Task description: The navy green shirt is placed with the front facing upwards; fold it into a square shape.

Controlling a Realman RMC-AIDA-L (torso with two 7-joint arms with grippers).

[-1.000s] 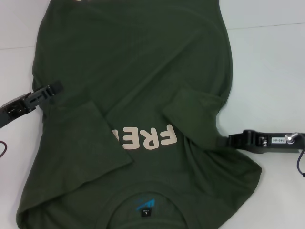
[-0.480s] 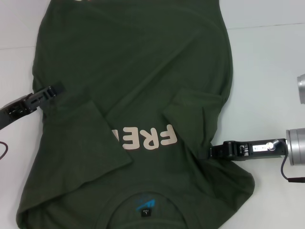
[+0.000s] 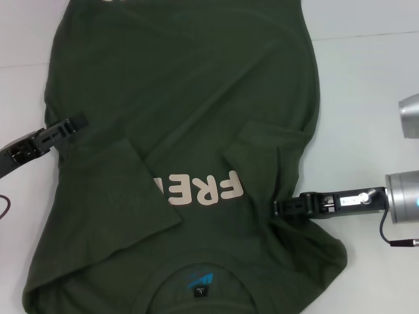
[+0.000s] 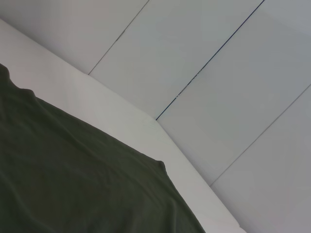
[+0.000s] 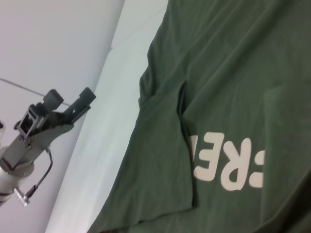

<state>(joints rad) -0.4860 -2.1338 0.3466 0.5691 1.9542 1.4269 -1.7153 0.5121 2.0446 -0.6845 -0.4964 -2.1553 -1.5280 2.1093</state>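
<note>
The navy green shirt (image 3: 190, 111) lies face up on the white table (image 3: 366, 98), collar nearest me, both sleeves folded in over the pale lettering (image 3: 203, 190). My right gripper (image 3: 280, 207) reaches in from the right at chest height, opening at the shirt's right edge just below the folded sleeve. At the shirt's left edge my left gripper (image 3: 77, 122) hovers, and the right wrist view shows this left gripper (image 5: 73, 104) raised off the table with its fingers apart. The left wrist view shows only shirt (image 4: 73, 184), table and wall.
White table (image 3: 19, 39) shows on both sides of the shirt. The blue-and-black neck label (image 3: 200, 282) sits at the near edge. A pale wall (image 4: 218, 73) rises behind the table.
My right gripper has moved left and slightly toward me, carrying the shirt's right edge inward; the near right corner of the shirt has drawn in. The left gripper has barely moved.
</note>
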